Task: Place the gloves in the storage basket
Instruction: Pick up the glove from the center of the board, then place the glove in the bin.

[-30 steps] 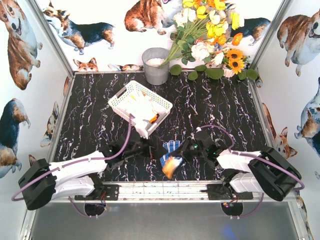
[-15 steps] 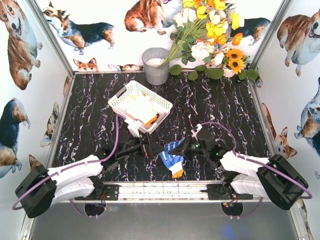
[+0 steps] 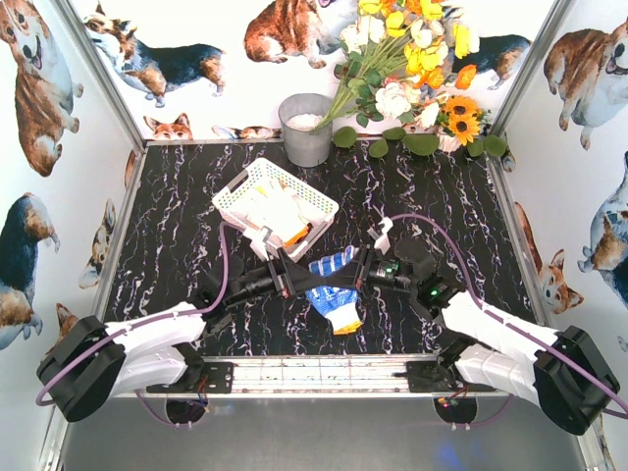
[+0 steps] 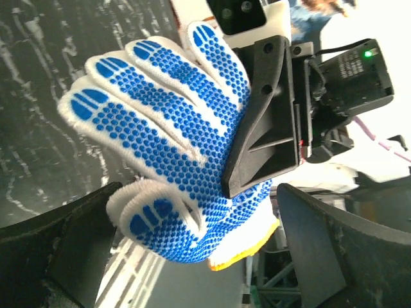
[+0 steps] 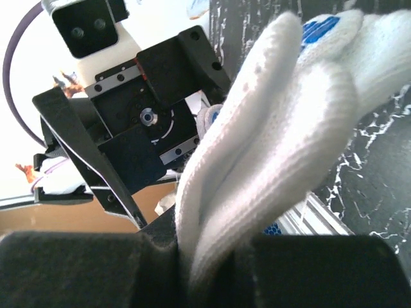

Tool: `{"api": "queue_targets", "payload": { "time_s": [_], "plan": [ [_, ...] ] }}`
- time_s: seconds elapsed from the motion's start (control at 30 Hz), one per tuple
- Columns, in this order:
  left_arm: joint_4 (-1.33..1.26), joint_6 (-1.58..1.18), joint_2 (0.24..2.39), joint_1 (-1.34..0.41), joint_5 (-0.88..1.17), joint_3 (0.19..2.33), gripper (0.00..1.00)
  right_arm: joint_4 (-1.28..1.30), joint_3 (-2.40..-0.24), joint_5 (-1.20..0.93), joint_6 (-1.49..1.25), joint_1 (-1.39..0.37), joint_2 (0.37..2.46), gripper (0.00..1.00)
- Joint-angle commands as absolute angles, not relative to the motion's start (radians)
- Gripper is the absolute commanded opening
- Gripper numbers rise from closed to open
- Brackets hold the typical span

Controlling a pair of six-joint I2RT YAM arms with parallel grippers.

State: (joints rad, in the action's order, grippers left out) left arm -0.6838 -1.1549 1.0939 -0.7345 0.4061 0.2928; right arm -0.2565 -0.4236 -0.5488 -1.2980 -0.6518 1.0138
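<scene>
A white knit glove with blue-dotted palm and orange cuff (image 3: 332, 294) hangs in the air between the two grippers, cuff down. My right gripper (image 3: 355, 278) is shut on it; the right wrist view shows its white back (image 5: 276, 128) pinched in the jaws (image 5: 212, 237). My left gripper (image 3: 292, 280) is open, its two fingers on either side of the glove's palm (image 4: 167, 128) without touching it. The white lattice storage basket (image 3: 231, 196) stands behind the left gripper with white gloves (image 3: 278, 211) inside.
A grey metal bucket (image 3: 307, 128) stands at the back, a flower bunch (image 3: 412, 69) to its right. Corgi-print walls close in three sides. A metal rail (image 3: 324, 371) runs along the near edge.
My right gripper has lifted the glove and carried it away from the near edge towards the left gripper. The left gripper has moved in until its open fingers straddle the glove.
</scene>
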Motion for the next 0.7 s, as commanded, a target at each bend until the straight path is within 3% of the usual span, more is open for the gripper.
{"api": "queue_targets", "payload": {
  "time_s": [0.0,0.67],
  "plan": [
    [-0.852,-1.275,1.105,-0.713,0.467,0.297,1.0,-0.319,-0.505,-0.629,-1.266,-0.649,0.995,0.0],
    [-0.987,-1.397,1.093,-0.712,0.447,0.379,1.0,-0.358,-0.612,-0.782,-1.222,-0.706,1.046,0.0]
  ]
}}
